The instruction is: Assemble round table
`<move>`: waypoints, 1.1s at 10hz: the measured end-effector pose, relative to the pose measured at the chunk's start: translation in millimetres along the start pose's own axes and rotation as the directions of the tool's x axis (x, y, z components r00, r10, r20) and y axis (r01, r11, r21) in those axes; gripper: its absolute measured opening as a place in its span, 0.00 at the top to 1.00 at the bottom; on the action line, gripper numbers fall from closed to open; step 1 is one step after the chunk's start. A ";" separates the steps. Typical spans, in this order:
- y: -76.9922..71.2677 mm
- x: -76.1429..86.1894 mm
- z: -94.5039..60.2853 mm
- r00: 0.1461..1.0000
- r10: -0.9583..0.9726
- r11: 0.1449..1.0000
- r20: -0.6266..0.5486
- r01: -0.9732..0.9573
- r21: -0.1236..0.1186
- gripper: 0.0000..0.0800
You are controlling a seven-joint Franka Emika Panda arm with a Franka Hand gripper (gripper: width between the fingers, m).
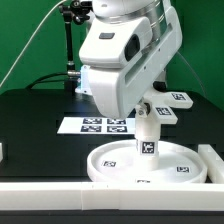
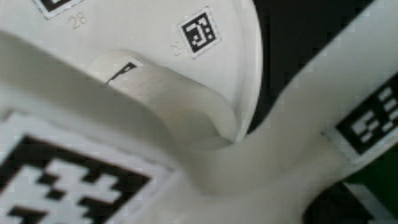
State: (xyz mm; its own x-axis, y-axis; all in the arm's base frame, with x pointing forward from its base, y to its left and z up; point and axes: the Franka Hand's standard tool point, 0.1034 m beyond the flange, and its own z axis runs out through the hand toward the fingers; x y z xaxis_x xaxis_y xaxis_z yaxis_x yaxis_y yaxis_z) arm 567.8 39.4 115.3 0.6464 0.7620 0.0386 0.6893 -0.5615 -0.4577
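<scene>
The large round disc (image 1: 140, 162) lies flat on the black table near the front. The short thick leg (image 1: 148, 138) stands upright on the disc's middle, with a tag on its side. My gripper (image 1: 145, 110) comes down from above and is closed on the cross-shaped piece. The cross-shaped four-arm piece (image 1: 166, 113) is up at the leg's top, toward the exterior view's right. In the wrist view the cross-shaped piece fills the middle, very close, with the leg, the disc's surface (image 2: 71, 45) and one of its tags (image 2: 199, 30) beyond. My fingers do not show there.
The marker board (image 1: 98, 125) lies on the table behind the disc at the exterior view's left. A long white bar (image 1: 60, 190) runs along the front edge, and another white bar (image 1: 212, 160) stands at the right. A black stand (image 1: 70, 50) rises at the back.
</scene>
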 end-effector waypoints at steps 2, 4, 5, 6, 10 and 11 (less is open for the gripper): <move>2.9 -5.5 3.5 1.000 0.013 1.000 -0.011 -0.013 -0.022 0.43; 4.8 -9.0 4.9 1.000 0.021 0.999 -0.015 -0.021 -0.027 0.43; 5.8 -9.8 5.3 1.000 0.023 0.999 -0.019 -0.023 -0.034 0.43; 6.1 -10.5 5.1 1.000 0.023 0.999 -0.019 -0.024 -0.037 0.43; 6.2 -11.3 5.6 1.000 0.022 0.999 -0.015 -0.022 -0.036 0.26; 5.2 -11.3 4.1 1.000 0.014 0.999 -0.003 -0.014 -0.034 0.21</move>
State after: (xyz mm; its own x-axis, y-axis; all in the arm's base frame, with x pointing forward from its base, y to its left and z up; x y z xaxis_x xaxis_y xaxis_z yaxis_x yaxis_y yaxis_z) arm 562.8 29.2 108.8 0.6570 0.7531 0.0354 0.6911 -0.5828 -0.4274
